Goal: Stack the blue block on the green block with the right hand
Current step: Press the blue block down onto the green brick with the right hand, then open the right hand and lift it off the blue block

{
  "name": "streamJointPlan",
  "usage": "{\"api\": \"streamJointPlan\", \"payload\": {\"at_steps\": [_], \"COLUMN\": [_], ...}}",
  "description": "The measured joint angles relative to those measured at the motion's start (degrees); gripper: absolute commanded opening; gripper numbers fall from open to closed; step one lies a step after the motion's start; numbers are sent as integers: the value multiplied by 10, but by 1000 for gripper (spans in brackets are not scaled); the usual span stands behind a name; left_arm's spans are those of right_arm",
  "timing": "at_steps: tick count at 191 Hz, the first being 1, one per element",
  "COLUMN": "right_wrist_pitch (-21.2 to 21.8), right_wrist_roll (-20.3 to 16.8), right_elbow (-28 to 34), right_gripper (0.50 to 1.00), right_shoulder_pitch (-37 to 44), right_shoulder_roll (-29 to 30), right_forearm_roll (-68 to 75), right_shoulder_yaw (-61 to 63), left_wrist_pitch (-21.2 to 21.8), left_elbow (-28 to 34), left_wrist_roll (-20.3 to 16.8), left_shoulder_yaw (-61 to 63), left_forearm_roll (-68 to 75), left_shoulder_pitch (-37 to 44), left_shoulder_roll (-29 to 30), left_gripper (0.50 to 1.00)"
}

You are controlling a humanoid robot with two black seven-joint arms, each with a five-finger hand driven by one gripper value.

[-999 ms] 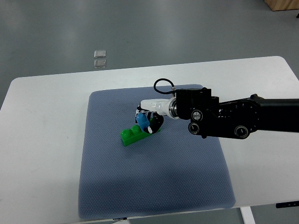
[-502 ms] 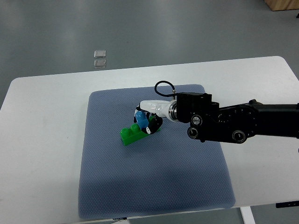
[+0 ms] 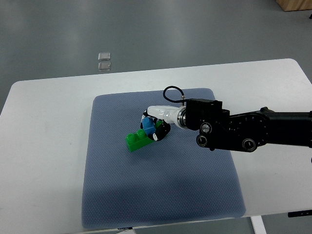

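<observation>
Fingers [image 3: 157,130] of the right hand [image 3: 155,125] are curled around the blue block [image 3: 147,126], holding it tight enough that only its top and left face show between the white-and-black digits. The hand reaches in from the right on a black arm [image 3: 253,130], with a thin black cable [image 3: 171,91] looping up just behind the wrist.

Directly under the hand and spilling out to its lower left lies the green block [image 3: 137,139] — a long studded brick set at a slant on the blue-grey mat [image 3: 161,195]. The blue block sits over the middle of the green block; whether the two are pressed together or only touching cannot be told, since the fingers cover the joint.

The mat lies on the white tabletop [image 3: 44,146], which spreads out on all sides of the hand. Far beyond the hand, up and to its left, two small clear squares [image 3: 104,60] rest on the grey floor [image 3: 195,29] — well apart from the work.
</observation>
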Motion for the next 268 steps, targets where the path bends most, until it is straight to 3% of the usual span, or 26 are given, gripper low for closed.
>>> {"api": "streamJointPlan", "payload": {"at_steps": [67,106,112,119,138,157,188,268], "right_wrist_pitch": [1,4,5,6,20,49,84,104], "right_wrist_roll": [6,9,9,9,9,9,8,7], "right_elbow": [-9,-9,-9,-9,-8,-8,-8,-8], "right_gripper": [646,674,690,756,856,901,913,913], "right_shoulder_pitch": [-7,-7,-7,-7,-7,-6,-2,20], "right_shoulder_roll": [1,0,0,0,-2,-3,-8,-19], "right_forearm_roll": [-4,-4,-4,-3,-1,0,4,10], "right_shoulder_yaw": [0,2,2,3,6,26,43,50], "left_wrist_pitch": [0,0,0,0,0,0,0,0], "left_elbow": [0,0,0,0,0,0,1,0], "left_wrist_roll": [0,0,0,0,0,0,0,0], "left_shoulder_yaw": [0,0,0,0,0,0,0,0], "left_forearm_roll": [0,0,0,0,0,0,0,0], "left_shoulder_pitch": [0,0,0,0,0,0,0,0], "left_shoulder_roll": [0,0,0,0,0,0,0,0], "left_gripper": [1000,1000,1000,1000,1000,1000,1000,1000]}}
